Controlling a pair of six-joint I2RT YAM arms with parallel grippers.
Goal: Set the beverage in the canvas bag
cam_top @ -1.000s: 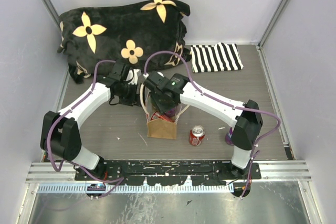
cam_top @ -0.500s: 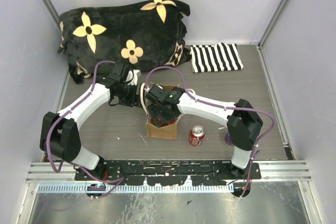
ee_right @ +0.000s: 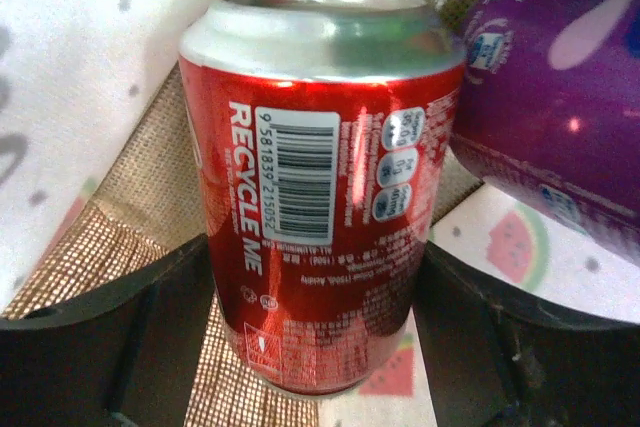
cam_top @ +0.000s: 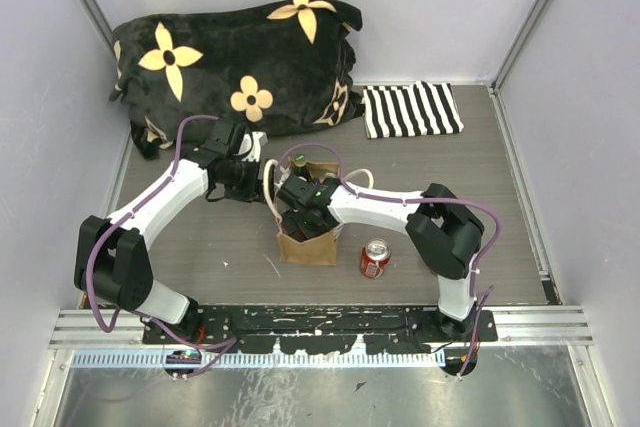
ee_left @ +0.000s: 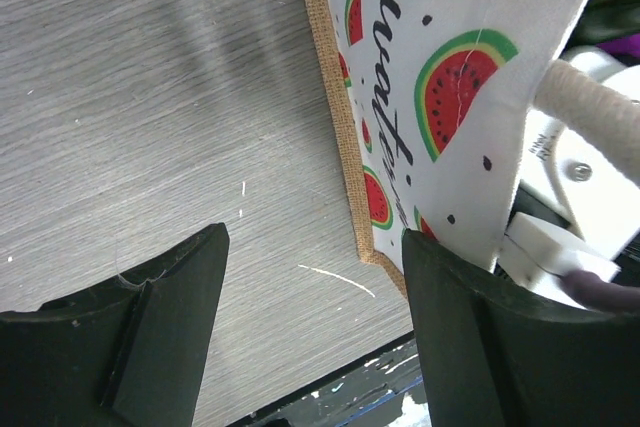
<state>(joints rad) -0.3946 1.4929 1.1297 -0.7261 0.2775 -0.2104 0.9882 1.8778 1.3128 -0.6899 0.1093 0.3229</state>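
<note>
Red soda can [ee_right: 320, 147], clamped by right gripper [ee_right: 315, 252], sits inside canvas bag [cam_top: 308, 248] beside purple can [ee_right: 545, 117]; left gripper [ee_left: 312, 247], fingers apart, seemingly steadies bag.

1. Canvas bag [cam_top: 308, 247]: tan-brown weave outside, and look at that outer face, white with red-and-green watermelon slices and black script.
2. Red can [ee_right: 320, 197]: silver top, white lettering.
3. Purple can [ee_right: 560, 107]: glossy.
4. Cushion [cam_top: 230, 57]: black, cream-yellow flowers.
5. Cloth [cam_top: 410, 110]: black-and-white stripes.
</note>
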